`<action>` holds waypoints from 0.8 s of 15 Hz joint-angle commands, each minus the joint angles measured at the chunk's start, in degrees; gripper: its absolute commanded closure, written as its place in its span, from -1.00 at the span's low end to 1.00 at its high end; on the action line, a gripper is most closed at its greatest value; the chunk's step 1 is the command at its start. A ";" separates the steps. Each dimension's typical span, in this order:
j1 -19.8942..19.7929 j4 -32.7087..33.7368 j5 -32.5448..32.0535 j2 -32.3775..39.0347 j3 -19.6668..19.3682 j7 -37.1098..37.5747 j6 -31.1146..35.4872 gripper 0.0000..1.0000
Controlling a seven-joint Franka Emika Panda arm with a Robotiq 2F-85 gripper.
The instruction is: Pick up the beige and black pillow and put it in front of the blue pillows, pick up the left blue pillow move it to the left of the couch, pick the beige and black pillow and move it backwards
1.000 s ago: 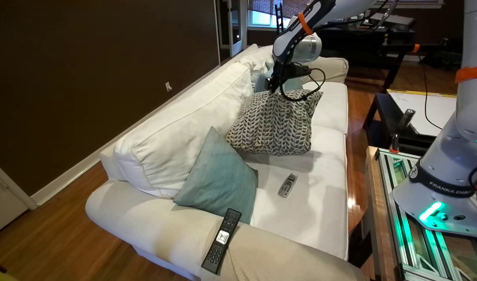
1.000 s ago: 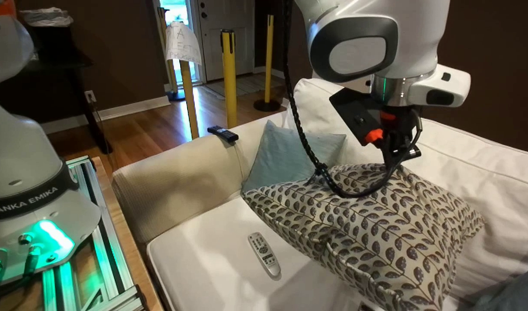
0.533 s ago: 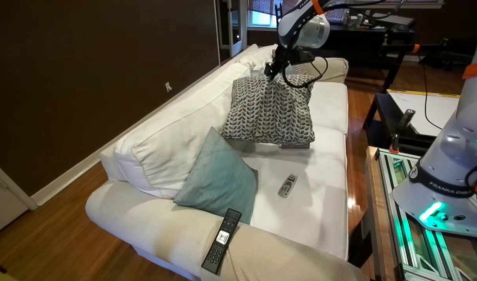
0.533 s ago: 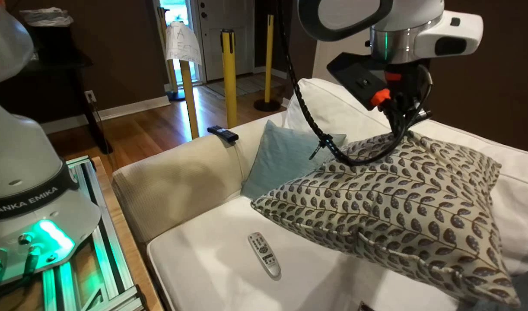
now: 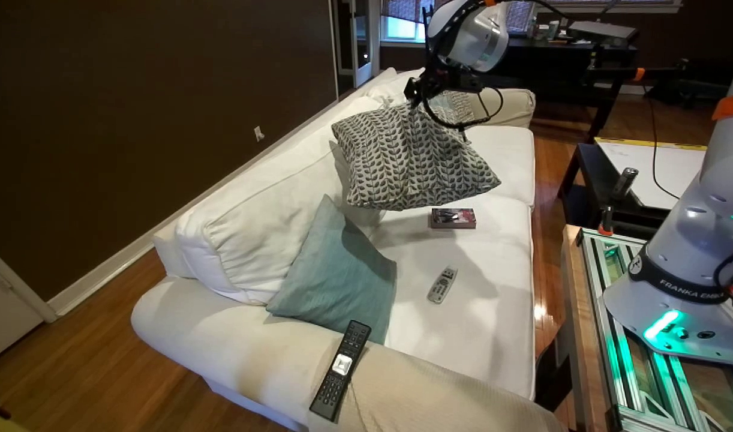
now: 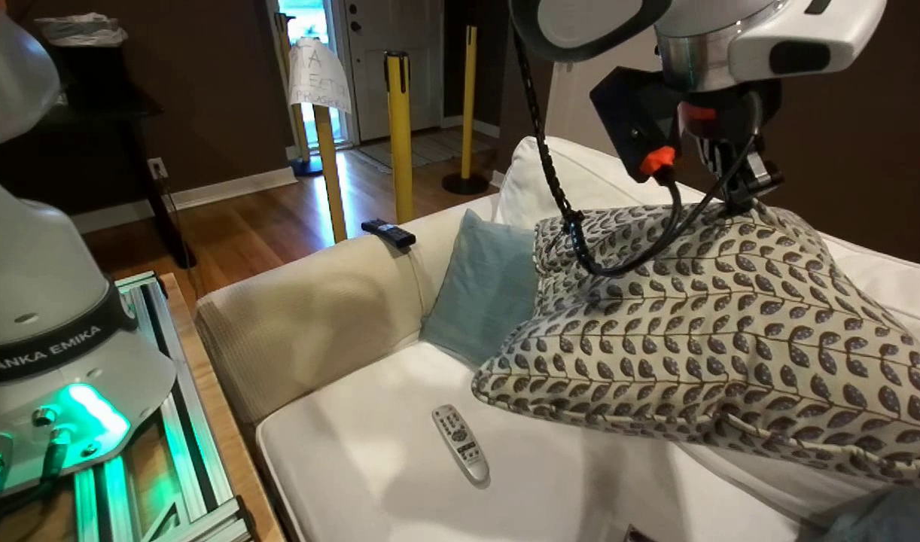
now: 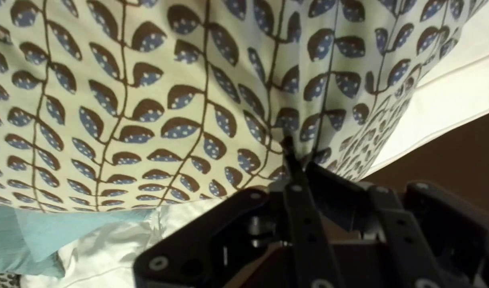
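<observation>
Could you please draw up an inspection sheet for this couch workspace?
Surface: white couch, its seat partly shadowed.
Job's things: leaf-patterned pillow hangs from the pincer, apparently clear of the seat; one blue pillow rests in the couch's corner; another blue pillow partly shows.
Clutter: silver remote and book on the seat; black remote on the couch arm.
Pincer: closed on the leaf-patterned pillow's fabric.
Cables: black cable loops beside the pincer; whether it touches the pillow is unclear.
Surroundings: dark brown wall behind the couch; yellow stanchions beyond its arm.
</observation>
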 commanded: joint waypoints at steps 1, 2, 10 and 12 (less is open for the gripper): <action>-0.38 1.45 6.92 3.42 1.71 2.09 6.40 0.97; -0.58 1.77 9.19 4.58 2.40 2.49 8.00 0.97; -2.62 7.77 19.28 13.57 8.06 2.68 17.45 0.97; -2.40 9.57 18.24 15.84 7.43 3.00 17.05 0.97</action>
